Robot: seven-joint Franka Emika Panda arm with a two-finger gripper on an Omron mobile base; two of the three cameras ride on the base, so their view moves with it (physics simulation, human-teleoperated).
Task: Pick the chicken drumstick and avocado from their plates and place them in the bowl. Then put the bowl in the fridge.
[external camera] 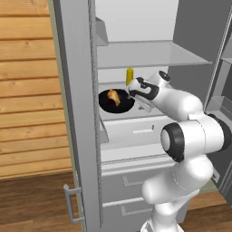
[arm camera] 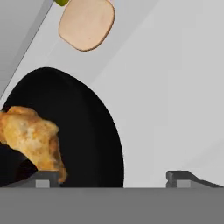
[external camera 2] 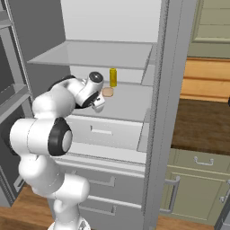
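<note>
- Fingertips of my gripper rise at the bottom of the hand view, set wide apart with nothing between them; one stands over the bowl's near side, the other over bare shelf.
- Just ahead sits the bowl, glossy black, resting on the pale fridge shelf, with the chicken drumstick lying inside it.
- I cannot make out the avocado in the bowl from these views.
- Beyond the bowl on the same shelf lie a round tan slice and a yellow jar.
- My arm reaches forward into the open fridge, elbow bent, wrist tipped down over the bowl's right side.
- I judge this to be the final step: the bowl appears placed, so the next move calls for drawing straight back without catching the rim.
</note>
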